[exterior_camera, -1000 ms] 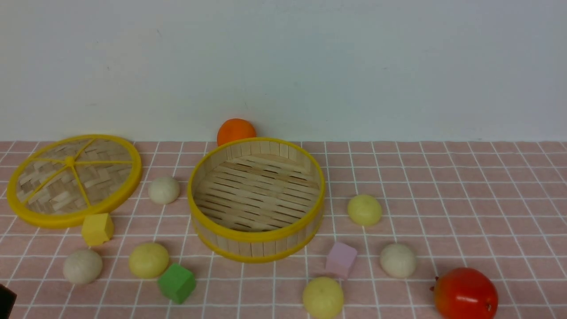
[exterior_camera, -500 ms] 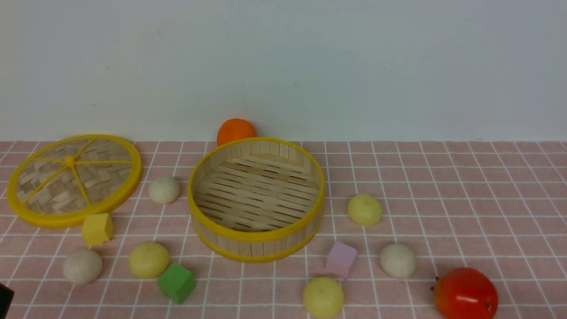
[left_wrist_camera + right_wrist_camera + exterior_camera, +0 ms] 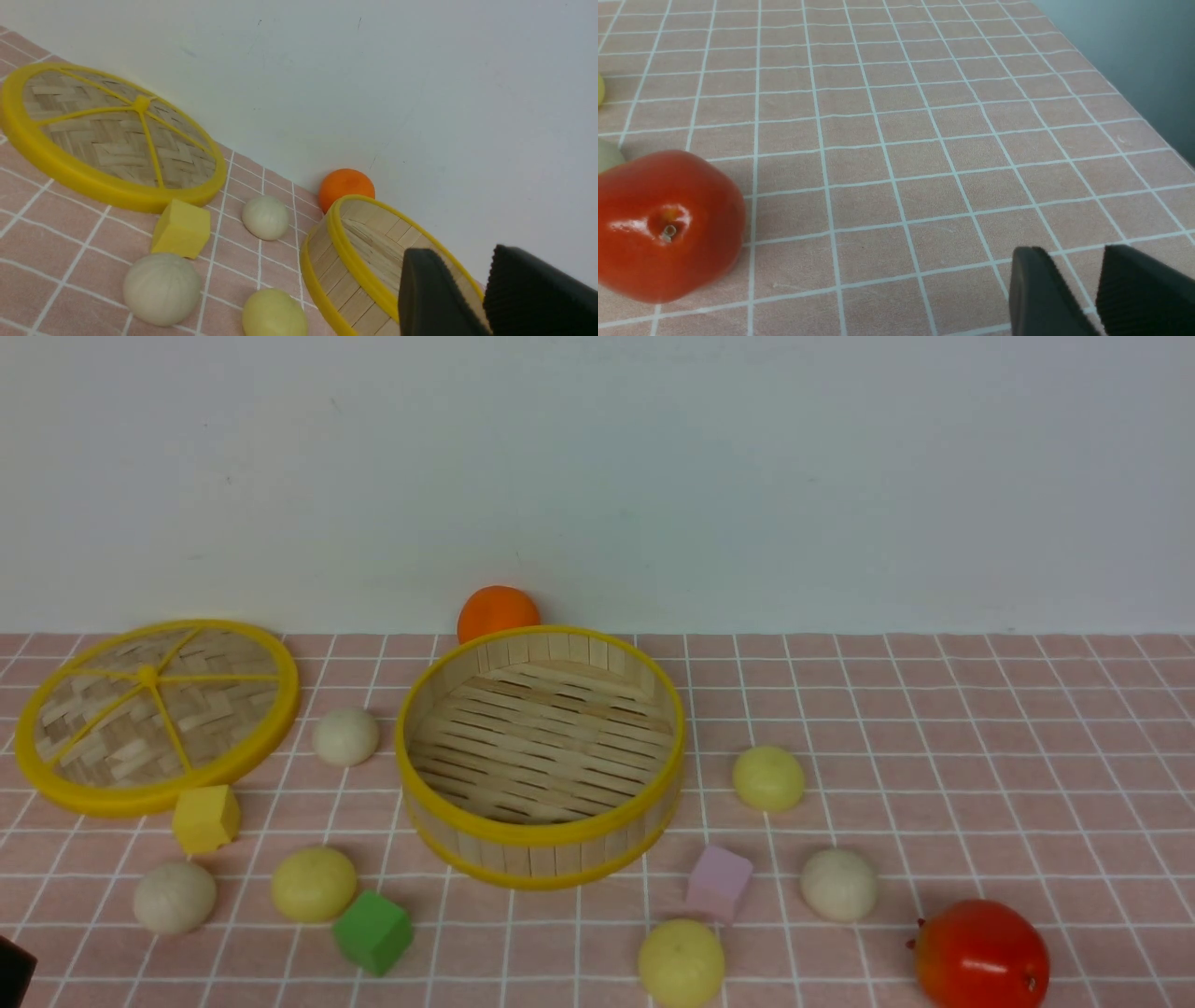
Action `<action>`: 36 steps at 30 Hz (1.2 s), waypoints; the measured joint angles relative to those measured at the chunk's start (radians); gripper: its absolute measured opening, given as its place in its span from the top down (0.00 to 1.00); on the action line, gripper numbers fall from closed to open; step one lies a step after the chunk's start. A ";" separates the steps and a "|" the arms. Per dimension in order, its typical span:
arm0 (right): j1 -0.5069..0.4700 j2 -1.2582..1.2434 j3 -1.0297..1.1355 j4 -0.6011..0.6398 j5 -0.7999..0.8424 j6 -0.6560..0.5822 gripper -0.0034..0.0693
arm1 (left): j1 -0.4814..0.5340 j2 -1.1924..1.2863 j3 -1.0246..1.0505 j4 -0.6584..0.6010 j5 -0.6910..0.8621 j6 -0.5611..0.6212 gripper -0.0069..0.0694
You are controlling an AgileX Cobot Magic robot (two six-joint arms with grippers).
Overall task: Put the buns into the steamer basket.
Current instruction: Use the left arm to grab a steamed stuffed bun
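Left gripper [image 3: 462, 254]: stands with jaws parted, grips nothing. Faces a white bun [image 3: 161, 289], a yellow bun [image 3: 274, 313] and a second white bun [image 3: 265, 217] beyond the yellow cube [image 3: 181, 228]; touches none, sits well apart from all three. Overlaps the basket [image 3: 324, 266] rim in the wrist picture; is clear of it, well above.

Right gripper [image 3: 1071, 252]: jaws parted too, only bare cloth [image 3: 896, 140] between the pads. Hangs well apart from the red fruit [image 3: 668, 224]; sees mere slivers of two buns at the frame edge, farther off.

Front view, clock centred on basket, 12 toward the wall [image 3: 597, 476]:
- 9 o'clock: white bun [image 3: 345, 736], near the basket's side, not touching; past it, lid [image 3: 149, 709], flat, apart from basket.
- 8 o'clock: yellow bun [image 3: 313, 884], just beside the green cube [image 3: 372, 931]; farther out, white bun [image 3: 175, 896].
- 3 o'clock: yellow bun [image 3: 768, 777], near.
- 4 o'clock: white bun [image 3: 838, 885], beyond the pink cube [image 3: 718, 882]; farther out, red fruit.
- 5 o'clock: yellow bun [image 3: 681, 963], just beside pink cube.
- 12 o'clock: orange [image 3: 498, 613], behind the rim.

Basket: sits upright, shows only its slatted floor inside. Six buns, all out on the cloth.
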 joint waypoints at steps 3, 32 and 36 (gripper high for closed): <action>0.000 0.000 0.000 0.000 0.000 0.000 0.62 | 0.000 0.000 0.000 -0.001 0.002 0.000 0.60; 0.000 0.000 0.000 0.000 0.000 0.000 0.62 | 0.000 0.175 -0.407 0.047 0.063 -0.112 0.60; 0.000 0.000 0.000 0.000 0.000 0.000 0.62 | 0.000 0.350 -0.559 0.095 0.309 -0.107 0.60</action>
